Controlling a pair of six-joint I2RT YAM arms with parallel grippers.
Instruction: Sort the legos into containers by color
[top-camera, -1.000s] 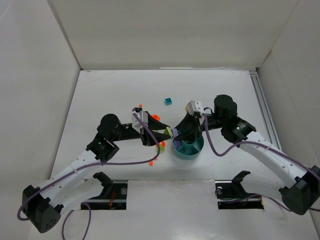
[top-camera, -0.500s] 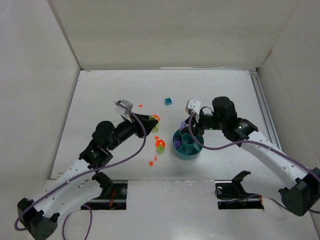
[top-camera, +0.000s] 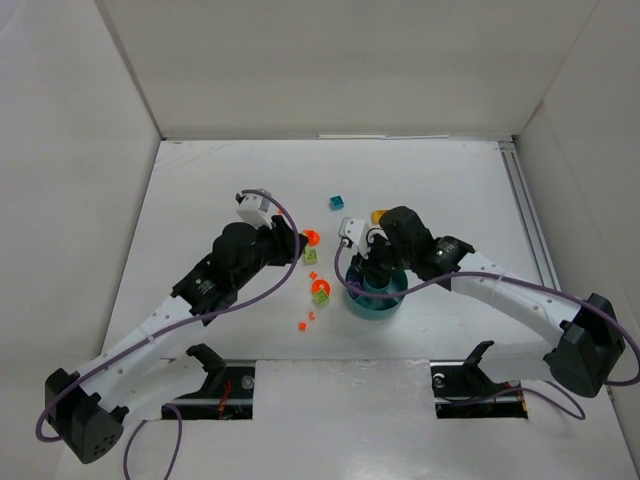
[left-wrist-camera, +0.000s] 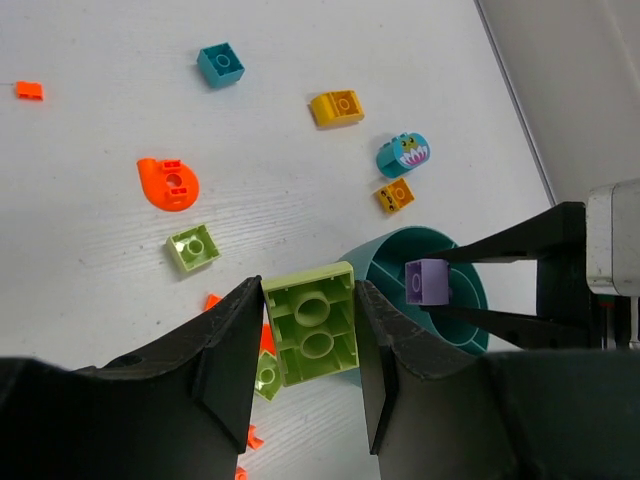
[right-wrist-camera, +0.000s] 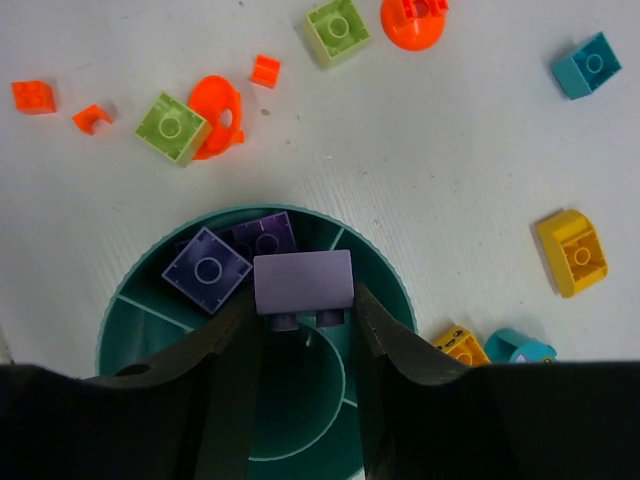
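My left gripper (left-wrist-camera: 308, 330) is shut on a lime green brick (left-wrist-camera: 312, 322), held above the table left of the teal dish (left-wrist-camera: 385, 250). My right gripper (right-wrist-camera: 300, 300) is shut on a light purple brick (right-wrist-camera: 302, 282) and holds it over the dish (right-wrist-camera: 380, 275), above the wedge next to the centre well. Two darker purple bricks (right-wrist-camera: 208, 270) lie in one wedge. In the top view the left gripper (top-camera: 297, 247) is left of the dish (top-camera: 385, 305) and the right gripper (top-camera: 370, 262) is over its back part.
Loose pieces lie around the dish: lime bricks (right-wrist-camera: 172, 127) (right-wrist-camera: 337, 30), orange round parts (right-wrist-camera: 215, 105) (left-wrist-camera: 168, 183), small orange bits (right-wrist-camera: 32, 95), a teal brick (right-wrist-camera: 590, 65), a yellow brick (right-wrist-camera: 572, 252) and a teal toothed piece (left-wrist-camera: 403, 154). White walls enclose the table.
My left gripper drew back from the dish's left rim, still holding the lime brick. My right arm came down, carrying the purple brick over the dish.
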